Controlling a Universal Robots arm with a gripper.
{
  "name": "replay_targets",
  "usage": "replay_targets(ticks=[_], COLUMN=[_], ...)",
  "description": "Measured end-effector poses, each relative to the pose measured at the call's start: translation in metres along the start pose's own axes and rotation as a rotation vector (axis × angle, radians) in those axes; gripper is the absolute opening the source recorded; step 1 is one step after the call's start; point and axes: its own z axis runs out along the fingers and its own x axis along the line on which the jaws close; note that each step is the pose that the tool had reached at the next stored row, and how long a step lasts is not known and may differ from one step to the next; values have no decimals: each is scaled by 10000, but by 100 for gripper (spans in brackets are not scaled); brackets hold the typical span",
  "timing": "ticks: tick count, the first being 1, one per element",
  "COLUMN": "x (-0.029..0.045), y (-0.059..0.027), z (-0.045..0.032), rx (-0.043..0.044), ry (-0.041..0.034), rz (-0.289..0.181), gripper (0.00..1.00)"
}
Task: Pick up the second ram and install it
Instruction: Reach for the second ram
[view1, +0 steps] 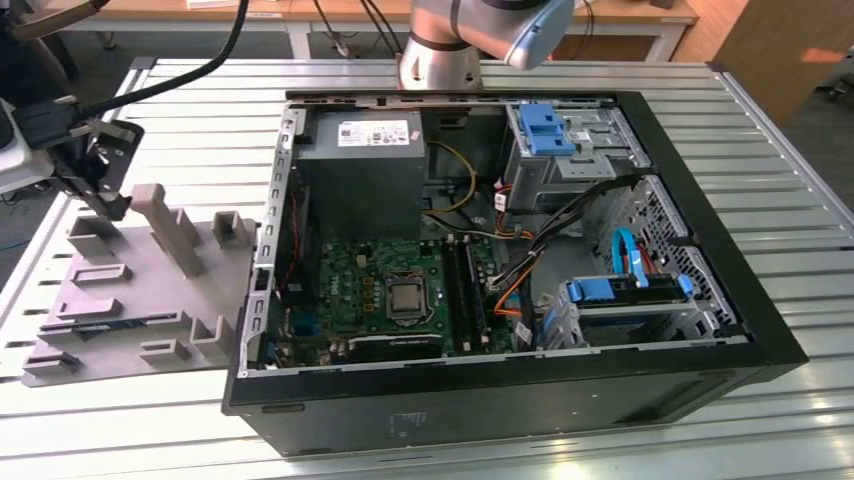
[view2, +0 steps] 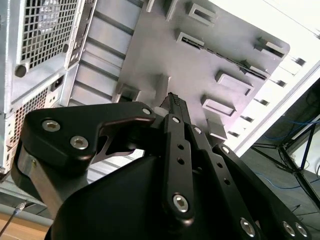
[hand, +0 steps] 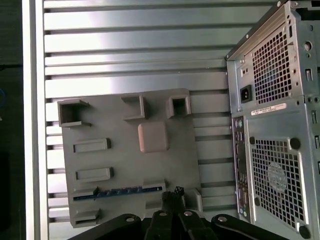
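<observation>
You are hovering the black-fingered tool, clenched on nothing, over the grey plastic holder tray on the slatted metal counter. The second ram, a thin blue-green memory stick, is sitting in a tray slot near the tool; be centring squarely across its length.

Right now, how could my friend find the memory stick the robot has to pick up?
Find the big open computer case, then the grey plastic tray lying beside it on the exterior view's left. The second ram lies near the tray's edge nearest the camera, a long thin dark blue-green strip, unlike the plain grey blocks around it.
</observation>
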Motion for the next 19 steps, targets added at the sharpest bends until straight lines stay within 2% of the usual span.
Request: replay_targets(ticks=[4, 12, 19], x=[85, 181, 303], y=[-37, -88, -114], z=[61, 181, 262], rx=[-1, 0, -1], ry=[0, 0, -1], rz=[1, 0, 0], gripper=[11, 11, 11])
